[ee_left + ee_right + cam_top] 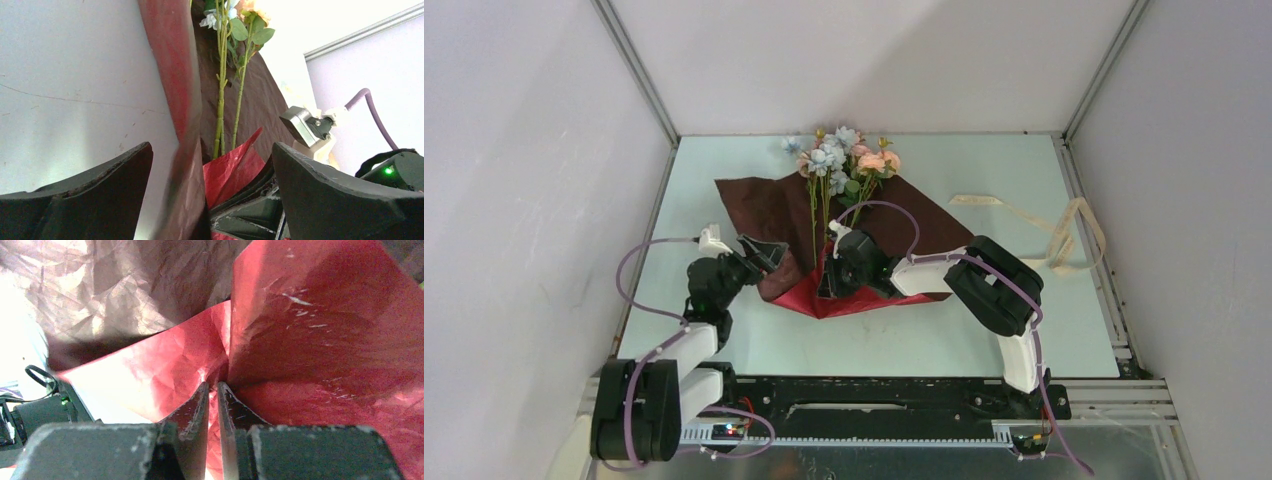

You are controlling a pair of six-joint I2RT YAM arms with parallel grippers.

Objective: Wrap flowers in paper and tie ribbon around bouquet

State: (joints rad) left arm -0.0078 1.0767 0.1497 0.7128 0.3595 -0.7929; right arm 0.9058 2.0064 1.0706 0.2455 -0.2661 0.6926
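**Flowers (842, 160) lie on the paper, right claw pinching a red fold**

The flowers rest mid-table, with their pink and pale blue heads toward the far edge and their green stems running back toward the arms. Under them the paper (764, 210) is spread on the table (984, 330) with its dark brown face up. Its near corner is lifted and folded, so the red face shows around the stem ends.

The right claw (829, 282) is at that near corner. The right wrist view shows its fingers drawn narrow and clamped on a crease of the red paper.

The left claw (762, 256) sits just left of the stems with its jaws standing wide. In the left wrist view a raised edge of the paper runs up between its fingers, nearer the left one. Whether the edge touches either finger cannot be told.

The ribbon (1064, 235) lies in loose loops on the table's right side. Its left end is near the paper's right corner, and it lies apart from both claws.
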